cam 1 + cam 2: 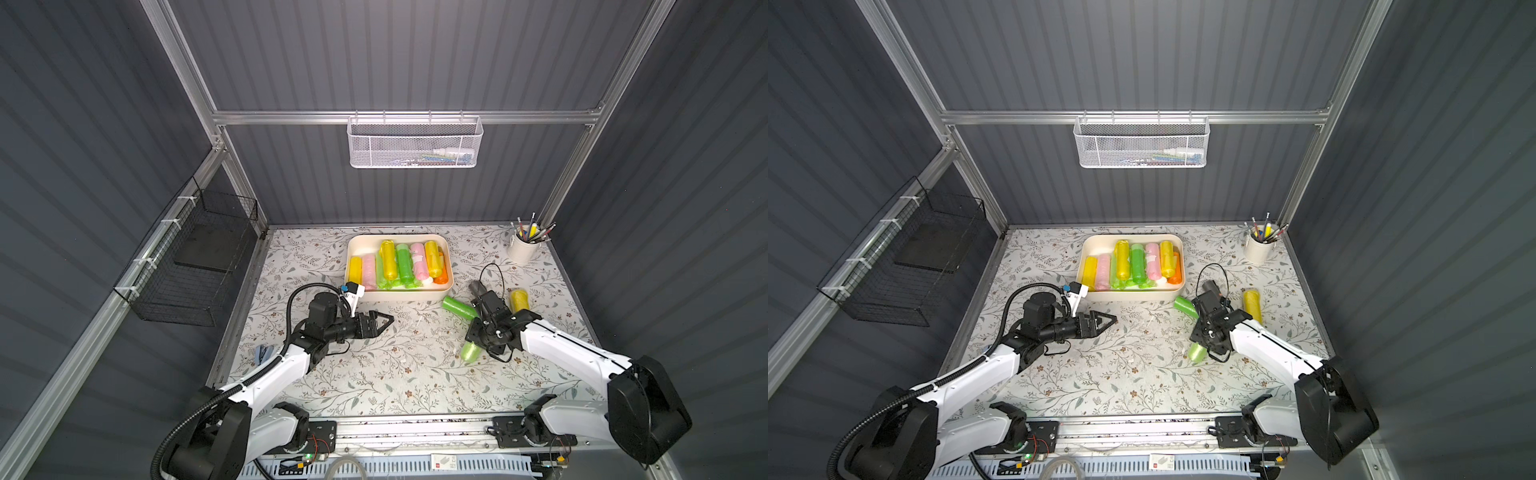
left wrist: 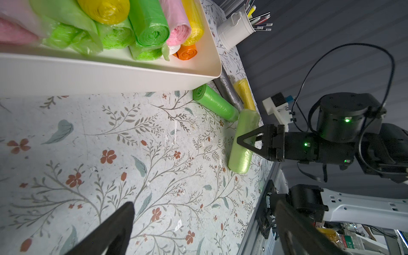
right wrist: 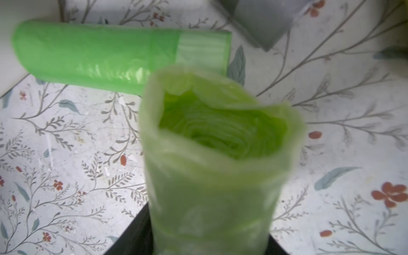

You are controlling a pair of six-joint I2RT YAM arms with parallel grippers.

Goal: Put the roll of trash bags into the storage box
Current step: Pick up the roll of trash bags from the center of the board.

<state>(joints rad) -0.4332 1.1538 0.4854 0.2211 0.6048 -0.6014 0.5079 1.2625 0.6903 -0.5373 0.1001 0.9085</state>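
Note:
The cream-white storage box (image 1: pixel 399 296) (image 1: pixel 1129 296) (image 2: pixel 110 75) stands at the back middle of the table with several coloured rolls in it. My right gripper (image 1: pixel 473 334) (image 1: pixel 1200 334) (image 2: pixel 239 140) (image 3: pixel 209 242) is shut on a light-green roll of trash bags (image 1: pixel 470 351) (image 1: pixel 1197 352) (image 2: pixel 241 152) (image 3: pixel 212 154), right of the box's front corner and low by the table. I cannot tell whether the roll is off the surface. My left gripper (image 1: pixel 388 321) (image 1: pixel 1113 320) (image 2: pixel 205 220) hangs open and empty in front of the box.
A darker green roll (image 1: pixel 459 307) (image 1: pixel 1185 306) (image 2: pixel 215 102) (image 3: pixel 110 57) lies by the box's front right corner. A grey roll (image 1: pixel 476 286) (image 2: pixel 227 90) and a yellow roll (image 1: pixel 518 300) (image 1: pixel 1252 305) lie behind my right wrist. A pen cup (image 1: pixel 523 247) stands back right.

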